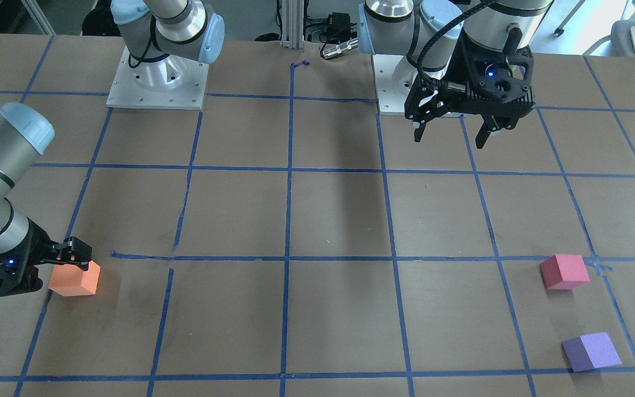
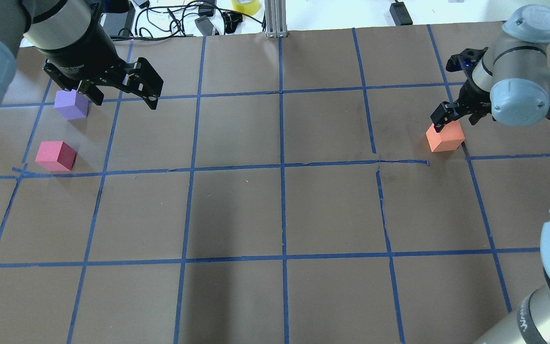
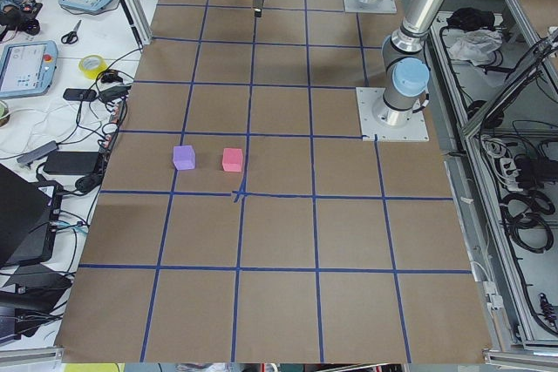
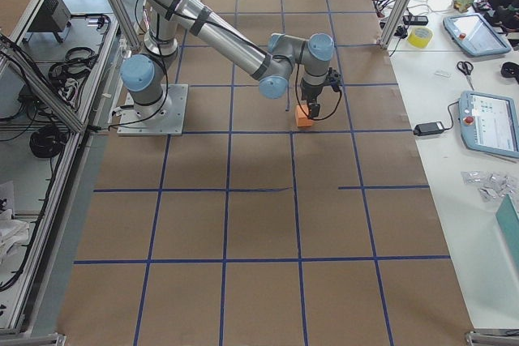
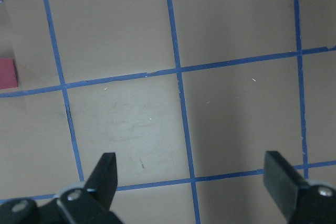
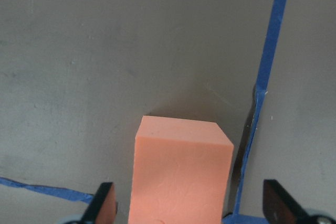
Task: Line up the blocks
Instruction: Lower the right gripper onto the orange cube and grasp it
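The orange block (image 1: pixel 75 280) stands on the table near its right end and also shows in the overhead view (image 2: pixel 444 137). My right gripper (image 1: pixel 76 258) is low over it. In the right wrist view the open fingers (image 6: pixel 105 203) straddle the block (image 6: pixel 181 177) with a gap on each side. The pinkish-red block (image 2: pixel 55 155) and the purple block (image 2: pixel 71 104) sit close together at the table's left end. My left gripper (image 2: pixel 126 101) is open and empty, held high above the table, well away from the purple block. The left wrist view shows only an edge of the pinkish-red block (image 5: pixel 7 72).
Brown table with a blue tape grid (image 2: pixel 282 167). Both arm bases (image 1: pixel 157 82) stand at the robot's side. Cables and a tape roll (image 2: pixel 245 5) lie beyond the far edge. Tablets and tools lie on side benches (image 4: pixel 486 111).
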Motion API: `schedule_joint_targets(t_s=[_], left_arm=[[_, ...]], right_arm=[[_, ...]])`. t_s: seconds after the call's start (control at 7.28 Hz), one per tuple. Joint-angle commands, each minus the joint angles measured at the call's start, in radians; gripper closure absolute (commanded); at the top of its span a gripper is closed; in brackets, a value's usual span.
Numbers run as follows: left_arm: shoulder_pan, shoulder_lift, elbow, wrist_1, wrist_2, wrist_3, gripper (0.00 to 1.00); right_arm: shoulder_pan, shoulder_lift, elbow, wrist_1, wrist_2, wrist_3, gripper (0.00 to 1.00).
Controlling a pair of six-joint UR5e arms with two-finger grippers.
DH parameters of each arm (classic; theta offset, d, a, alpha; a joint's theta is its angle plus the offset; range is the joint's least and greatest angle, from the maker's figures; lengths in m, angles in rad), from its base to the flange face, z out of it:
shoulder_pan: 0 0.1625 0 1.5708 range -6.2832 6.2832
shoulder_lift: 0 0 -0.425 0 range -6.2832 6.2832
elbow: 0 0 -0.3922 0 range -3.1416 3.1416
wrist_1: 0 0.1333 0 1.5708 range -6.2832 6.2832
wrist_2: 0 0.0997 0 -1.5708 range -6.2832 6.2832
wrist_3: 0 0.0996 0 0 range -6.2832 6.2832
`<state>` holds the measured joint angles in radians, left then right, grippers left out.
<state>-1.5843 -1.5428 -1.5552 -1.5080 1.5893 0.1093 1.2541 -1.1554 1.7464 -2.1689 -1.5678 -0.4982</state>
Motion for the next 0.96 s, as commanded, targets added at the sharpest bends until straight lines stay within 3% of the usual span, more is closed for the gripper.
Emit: schedule_joint_targets(t_s=[0.0, 0.27, 0.41, 0.69, 0.82], left_arm=[[0.000, 0.001, 0.000, 0.002, 0.000, 0.000, 0.00], [0.000, 0.001, 0.000, 0.002, -0.002, 0.000, 0.00], [0.000, 0.004, 0.000, 0.002, -0.002, 0.000, 0.00], [0.001, 0.006, -0.002, 0.002, -0.002, 0.001, 0.00], [0.001, 0.007, -0.002, 0.002, -0.002, 0.001, 0.00]], right_arm=[[-0.001, 0.026, 0.001, -0.002, 0.002, 0.000, 0.00], [-0.001, 0.048, -0.002, -0.005, 0.002, 0.010, 0.00], [-0.001, 0.058, -0.005, -0.006, 0.002, 0.027, 0.15], [-0.001, 0.063, -0.014, -0.002, 0.002, 0.075, 0.86], [0.008, 0.051, -0.021, 0.003, 0.000, 0.101, 1.00]])
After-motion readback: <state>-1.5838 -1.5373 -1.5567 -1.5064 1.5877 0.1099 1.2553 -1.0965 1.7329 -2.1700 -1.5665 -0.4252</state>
